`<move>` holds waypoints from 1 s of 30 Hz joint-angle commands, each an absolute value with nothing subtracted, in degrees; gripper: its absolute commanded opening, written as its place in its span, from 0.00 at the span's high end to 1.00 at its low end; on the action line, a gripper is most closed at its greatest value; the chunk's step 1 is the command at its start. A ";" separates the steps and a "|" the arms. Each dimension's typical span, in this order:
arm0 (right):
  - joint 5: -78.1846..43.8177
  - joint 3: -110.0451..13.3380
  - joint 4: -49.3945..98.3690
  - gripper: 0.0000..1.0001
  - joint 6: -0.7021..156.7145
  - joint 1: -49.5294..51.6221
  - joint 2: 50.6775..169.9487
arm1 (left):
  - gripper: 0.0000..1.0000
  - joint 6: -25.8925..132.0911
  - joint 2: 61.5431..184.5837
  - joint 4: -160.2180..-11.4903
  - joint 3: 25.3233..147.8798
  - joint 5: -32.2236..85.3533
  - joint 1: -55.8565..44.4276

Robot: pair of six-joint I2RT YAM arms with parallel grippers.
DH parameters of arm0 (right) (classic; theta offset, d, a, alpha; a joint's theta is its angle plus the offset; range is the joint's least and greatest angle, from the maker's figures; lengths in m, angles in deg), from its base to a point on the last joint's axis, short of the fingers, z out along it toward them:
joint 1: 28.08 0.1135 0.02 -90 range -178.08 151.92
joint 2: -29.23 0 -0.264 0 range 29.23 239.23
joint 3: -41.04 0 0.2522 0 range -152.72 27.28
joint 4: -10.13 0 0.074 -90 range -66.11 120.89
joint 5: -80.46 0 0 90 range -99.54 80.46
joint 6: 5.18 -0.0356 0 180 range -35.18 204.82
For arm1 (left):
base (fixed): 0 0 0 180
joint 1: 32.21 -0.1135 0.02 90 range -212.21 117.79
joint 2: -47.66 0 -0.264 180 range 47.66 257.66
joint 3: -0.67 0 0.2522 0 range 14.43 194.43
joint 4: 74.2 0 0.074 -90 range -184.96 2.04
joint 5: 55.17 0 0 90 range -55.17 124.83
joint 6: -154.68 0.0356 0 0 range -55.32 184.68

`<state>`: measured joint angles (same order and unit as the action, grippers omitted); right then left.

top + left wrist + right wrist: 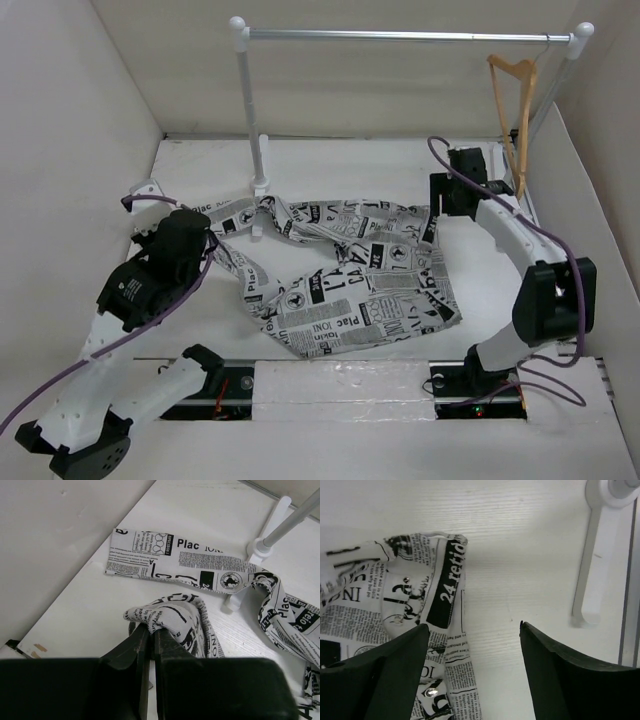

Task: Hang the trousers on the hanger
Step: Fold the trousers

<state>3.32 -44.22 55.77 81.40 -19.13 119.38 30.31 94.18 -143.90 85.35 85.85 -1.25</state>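
Observation:
The trousers (350, 275), white with black newspaper print, lie crumpled across the middle of the table. My left gripper (214, 246) is shut on a raised fold at their left end; the left wrist view shows that fold (172, 614) pinched between the fingertips (150, 628). Over the trousers' far right corner, my right gripper (440, 212) stands open. In the right wrist view its gripper (474, 625) holds nothing, with the waistband edge (447, 575) under the left finger. The tan wooden hanger (515, 105) hangs by its hook from the rail's right end.
A silver rail (400, 35) on white posts spans the back. Its left post (252, 120) stands at the trousers' far edge, and a white foot (592, 570) lies right of my right gripper. White walls close in left, back and right.

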 commanded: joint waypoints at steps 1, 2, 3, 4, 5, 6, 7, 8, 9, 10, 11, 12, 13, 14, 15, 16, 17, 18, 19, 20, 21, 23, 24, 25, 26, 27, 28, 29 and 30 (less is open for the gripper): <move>1.63 -44.63 52.71 0.21 83.15 -17.28 109.41 | 1.00 29.17 94.68 -144.47 86.41 86.33 -1.54; 1.45 -40.09 52.89 0.21 83.32 -15.70 107.21 | 1.00 29.69 94.68 -143.78 86.85 85.89 -1.54; 1.27 -37.17 52.98 0.21 83.24 -15.17 104.76 | 1.00 29.96 94.68 -142.64 87.46 85.72 -1.54; 0.05 -33.84 52.72 0.22 82.19 -15.16 99.77 | 1.00 30.31 94.77 -141.93 88.17 85.45 -1.54; -1.79 -30.24 52.46 0.23 81.14 -15.16 97.46 | 1.00 31.44 94.94 -141.31 89.83 84.75 -1.54; -4.33 -22.54 52.02 0.23 80.26 -17.34 95.09 | 1.00 32.15 95.20 -140.26 90.71 84.49 -1.54; -9.06 -18.72 51.49 0.23 78.42 -18.49 91.15 | 1.00 32.68 95.64 -139.90 91.94 84.48 -1.54; -12.06 -15.29 51.23 0.23 77.27 -19.46 89.45 | 1.00 34.17 96.86 -139.73 94.48 83.61 -1.54; -13.31 -9.52 51.14 0.23 76.48 -21.03 87.61 | 1.00 34.96 97.66 -139.20 95.89 83.08 -1.54; -15.58 -6.76 50.62 0.22 75.78 -21.66 86.11 | 1.00 35.32 98.45 -139.20 97.21 82.90 -1.54; -16.13 -4.91 50.35 0.20 74.90 -22.36 83.92 | 1.00 35.58 99.68 -138.94 99.23 82.21 -1.54; -17.00 -3.32 50.43 0.19 74.11 -23.06 83.20 | 1.00 36.72 100.12 -137.80 99.77 81.76 -1.54; -17.27 -1.30 49.56 0.17 73.40 -24.38 82.68 | 1.00 37.25 100.13 -137.01 99.95 81.24 -1.54; -17.19 -0.59 49.12 0.14 73.13 -25.00 82.84 | 1.00 37.69 99.95 -136.04 99.69 79.67 -1.54; -17.10 -0.15 48.77 0.13 72.96 -25.79 83.45 | 1.00 38.39 99.69 -134.38 99.25 79.13 -1.54; -18.23 -0.05 47.55 0.11 73.30 -27.10 84.85 | 1.00 38.83 99.43 -133.58 98.46 78.69 -1.54; -18.94 -0.31 47.19 0.10 73.66 -27.11 86.26 | 1.00 39.19 98.99 -132.70 97.06 77.64 -1.54; -20.77 -0.84 47.01 0.09 74.01 -27.72 90.10 | 1.00 39.54 98.90 -131.82 96.53 77.45 -1.54; -22.53 -1.28 45.96 0.09 75.32 -27.73 92.05 | 1.00 39.80 98.81 -131.47 95.91 77.28 -1.54; -24.46 -1.72 44.65 0.11 75.76 -27.73 93.81 | 1.00 39.98 98.90 -131.12 94.86 76.67 -1.54; -28.83 -1.03 41.41 0.27 75.25 -28.25 97.75 | 1.00 40.50 98.55 -129.98 93.29 75.53 -1.54; -30.62 -0.59 40.08 0.34 74.20 -28.95 99.09 | 1.00 40.60 98.46 -129.01 92.75 75.43 -1.54; -31.25 -0.06 37.54 0.51 73.23 -29.48 99.19 | 1.00 41.03 98.28 -128.65 92.22 75.34 -1.54; -31.86 1.34 36.12 0.58 72.26 -30.70 99.19 | 1.00 41.30 98.20 -128.22 91.95 74.82 -1.54; -33.61 1.87 34.72 0.68 70.77 -31.41 99.28 | 1.00 41.56 98.28 -128.12 91.86 74.82 -1.54; -34.23 2.14 32.88 0.88 70.41 -32.12 99.80 | 1.00 42.09 98.20 -127.78 91.78 74.99 -1.54; -34.33 1.97 32.94 0.97 70.15 -32.82 99.81 | 1.00 43.14 98.28 -127.69 91.78 75.78 -1.54; -32.76 0.84 34.68 1.00 69.97 -34.74 97.20 | 1.00 44.54 98.54 -127.34 91.95 77.09 -1.54; -28.92 -0.74 38.27 1.00 69.62 -35.98 92.91 | 1.00 44.90 98.72 -127.16 91.78 77.71 -1.54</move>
<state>-31.74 0.76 36.58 71.21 -33.16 98.86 41.65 99.23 -131.44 91.75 75.43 -1.25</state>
